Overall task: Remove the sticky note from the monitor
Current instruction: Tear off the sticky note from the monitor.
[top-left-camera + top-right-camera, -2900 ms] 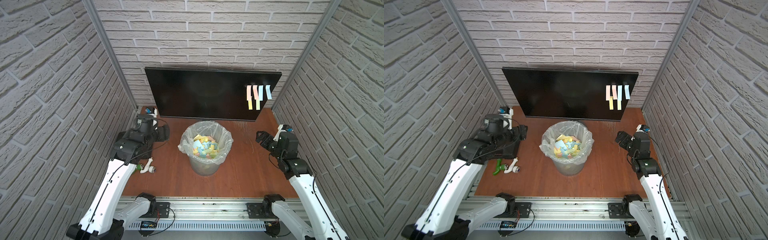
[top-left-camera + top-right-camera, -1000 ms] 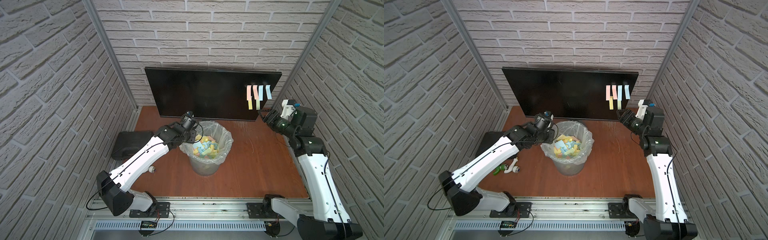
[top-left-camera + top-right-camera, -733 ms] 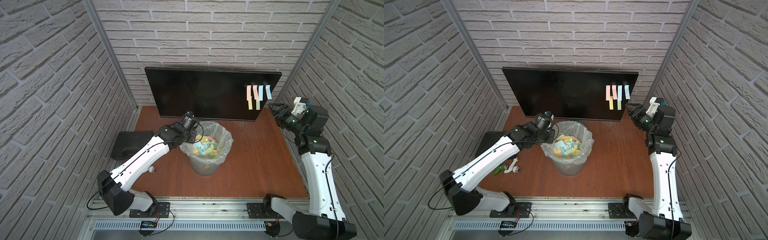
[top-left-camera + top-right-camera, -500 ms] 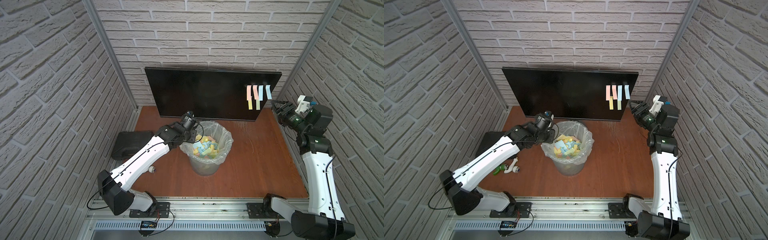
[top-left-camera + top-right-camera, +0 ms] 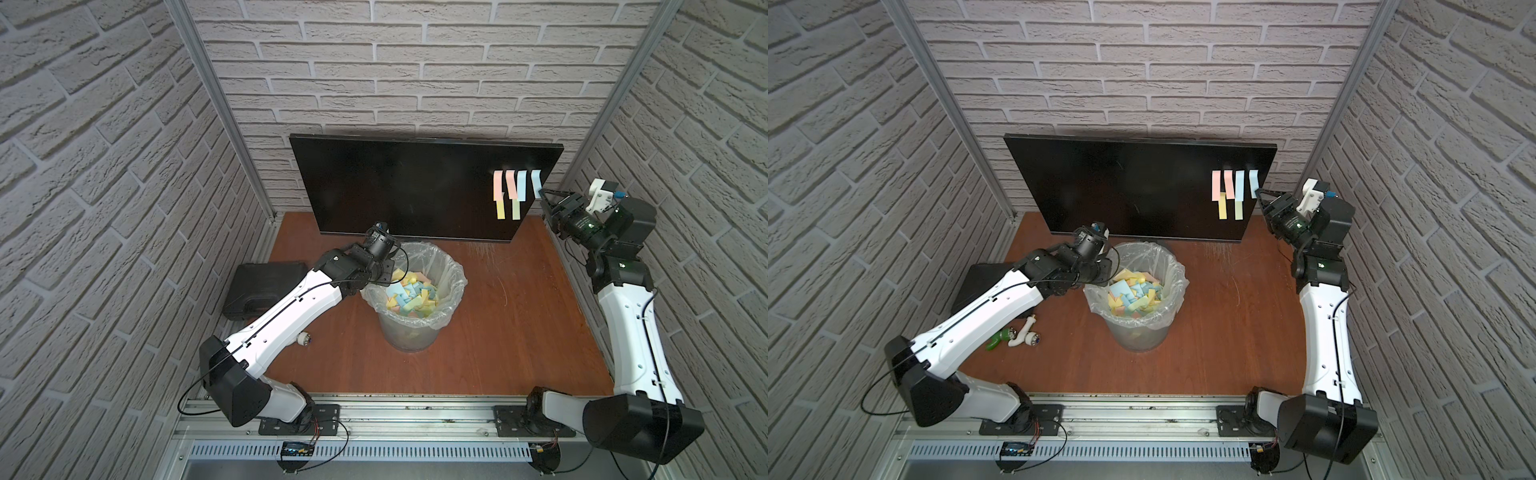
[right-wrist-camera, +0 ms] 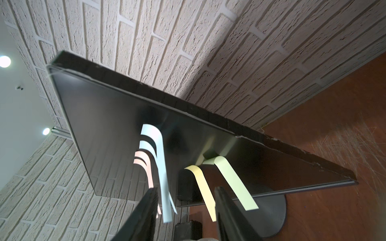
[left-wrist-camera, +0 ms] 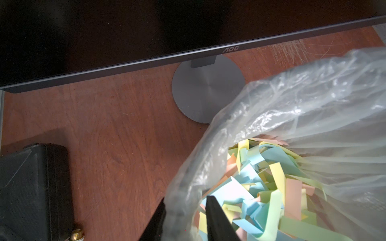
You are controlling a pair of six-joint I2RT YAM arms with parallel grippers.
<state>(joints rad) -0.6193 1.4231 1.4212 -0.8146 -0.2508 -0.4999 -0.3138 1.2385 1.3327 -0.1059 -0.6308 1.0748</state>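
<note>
The right gripper [image 5: 542, 192] is standing with its jaws apart at the monitor [image 5: 407, 187]. The loose tail of the outermost blue sticky note [image 6: 162, 177] is hanging between them, nearer to one finger (a yellow note [image 6: 201, 187] is crowding the other). It should be closing on blue paper only, then peeling slowly off the glass. The left gripper [image 7: 187, 200] is clamping the bin liner [image 7: 271, 94].

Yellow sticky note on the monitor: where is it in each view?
In a top view: yellow sticky note, lower row, screen's right end.
In a top view: note, same spot.
Left wrist: not in it; bin instead.
Right wrist: note curling off screen beside pale green note.
Shared landmark: the monitor, all four.
</note>
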